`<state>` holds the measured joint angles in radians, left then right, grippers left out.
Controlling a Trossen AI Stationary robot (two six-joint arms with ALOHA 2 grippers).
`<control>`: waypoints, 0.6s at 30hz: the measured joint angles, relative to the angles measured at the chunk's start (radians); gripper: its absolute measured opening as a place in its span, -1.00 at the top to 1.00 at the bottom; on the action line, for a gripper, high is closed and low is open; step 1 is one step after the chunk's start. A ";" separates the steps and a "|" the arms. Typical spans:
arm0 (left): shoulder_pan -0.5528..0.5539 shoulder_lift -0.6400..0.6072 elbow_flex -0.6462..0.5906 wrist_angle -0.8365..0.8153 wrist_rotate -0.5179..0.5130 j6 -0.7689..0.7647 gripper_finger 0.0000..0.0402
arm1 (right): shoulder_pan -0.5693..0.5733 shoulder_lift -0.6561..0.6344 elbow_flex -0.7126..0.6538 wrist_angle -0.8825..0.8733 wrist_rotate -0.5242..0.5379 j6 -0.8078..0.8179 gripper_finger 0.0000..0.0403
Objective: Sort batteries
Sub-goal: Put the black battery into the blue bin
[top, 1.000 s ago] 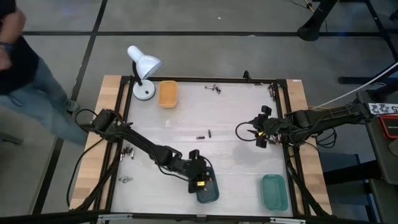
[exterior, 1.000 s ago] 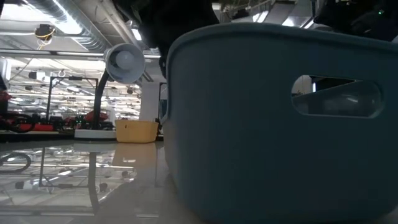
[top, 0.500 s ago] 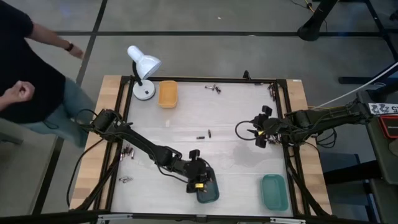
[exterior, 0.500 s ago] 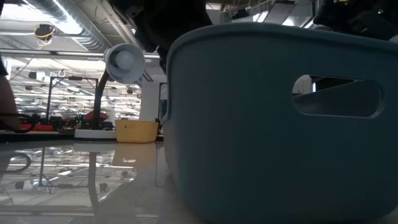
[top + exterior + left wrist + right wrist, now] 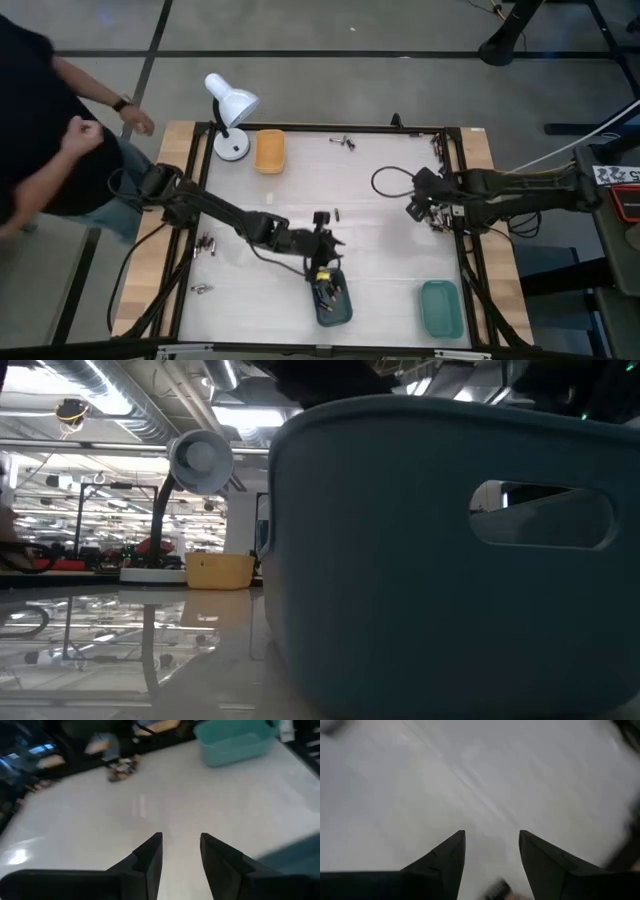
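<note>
The dark teal tray [image 5: 333, 303] stands near the table's front edge with a few batteries [image 5: 327, 292] lying in it; it fills the low view [image 5: 450, 560]. My left gripper [image 5: 181, 840] hovers just past that tray's far end [image 5: 330, 248], open, with nothing between its fingers. My right gripper [image 5: 491, 837] hangs open over bare tabletop near the right rail [image 5: 420, 210]. A small dark thing [image 5: 495, 889] shows between its fingers' bases, probably a battery. Loose batteries lie mid-table [image 5: 337, 213], at the far edge [image 5: 343, 142] and by the right rail [image 5: 437, 222].
An orange tray [image 5: 270, 150] and a white desk lamp [image 5: 230, 110] stand at the far left. A green tray [image 5: 441, 308] sits at the near right. More batteries lie along the left rail [image 5: 207, 245]. A person stands beyond the table's left edge [image 5: 50, 130].
My left gripper has risen out of the dark teal tray and gone toward the table's far edge, rolling at the wrist; the batteries in the tray now show. My right gripper has rolled and tipped further down near the right rail. The person at the left has shifted.
</note>
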<state>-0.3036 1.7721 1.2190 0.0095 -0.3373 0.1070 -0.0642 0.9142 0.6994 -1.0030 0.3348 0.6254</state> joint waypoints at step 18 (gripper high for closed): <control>0.090 -0.061 -0.130 0.053 0.018 0.051 0.41 | -0.126 0.279 -0.020 -0.089 -0.108 0.061 0.07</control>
<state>-0.2132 1.7113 1.0890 0.0628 -0.3197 0.1580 -0.1903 1.1931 0.6792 -1.0921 0.2267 0.6864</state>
